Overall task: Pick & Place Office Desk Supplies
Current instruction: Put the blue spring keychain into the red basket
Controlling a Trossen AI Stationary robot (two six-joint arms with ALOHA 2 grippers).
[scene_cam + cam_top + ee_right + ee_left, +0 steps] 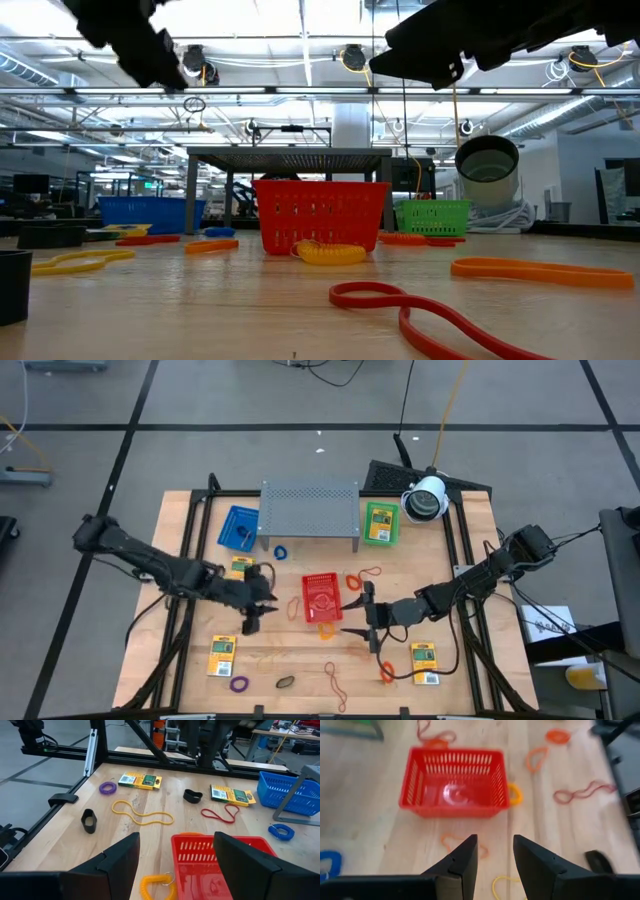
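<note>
Left pincer [262, 603] narrow, empty; right pincer [368, 618] wide, empty; packet [139, 780] print unreadable.

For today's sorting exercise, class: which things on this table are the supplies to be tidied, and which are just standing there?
Supplies to tidy:
- rubber bands, such as the red loop and yellow loop
- yellow-and-green packets

Just standing there:
- red basket
- blue basket
- green basket
- grey metal rack
</note>
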